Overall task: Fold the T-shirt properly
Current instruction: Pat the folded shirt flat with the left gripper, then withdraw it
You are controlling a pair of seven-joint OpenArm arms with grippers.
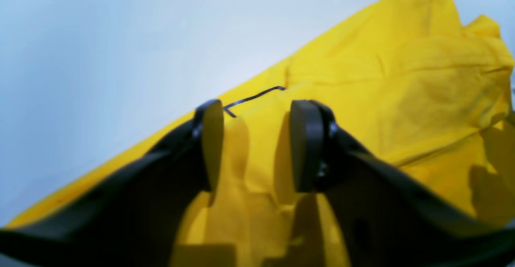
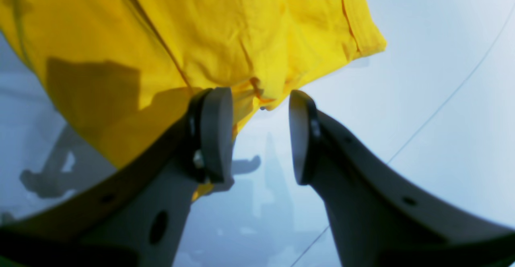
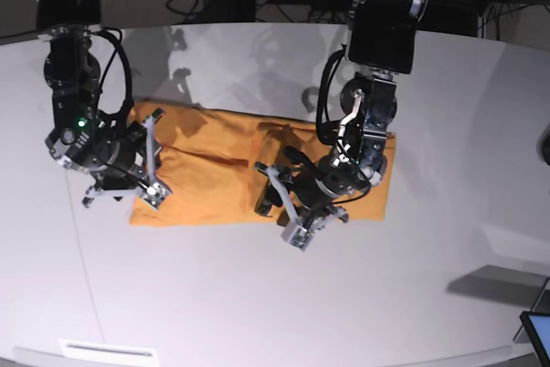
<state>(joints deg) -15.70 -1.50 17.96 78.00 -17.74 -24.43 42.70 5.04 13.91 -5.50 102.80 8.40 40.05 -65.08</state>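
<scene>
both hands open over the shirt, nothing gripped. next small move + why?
Probably lower the left hand and close it on the T-shirt edge right under it. Its fingers stand apart with cloth between them but nothing pinched. The shirt lies as a long band on the table, still needing another fold. The right hand is open at the opposite end's corner.

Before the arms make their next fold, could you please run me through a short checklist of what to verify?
1. Left gripper open, nothing pinched: ok; its jaws stand apart above the T-shirt.
2. Right gripper open, nothing pinched: ok; cloth edge lies beside one jaw, bare table shows in the gap.
3. Shirt fully on the table: ok, seen from the base view.
4. Shirt lying flat: not ok; a rumpled fold sits under the left arm.
5. Dark thread near the left jaws clear of the grip: cannot tell.
</scene>
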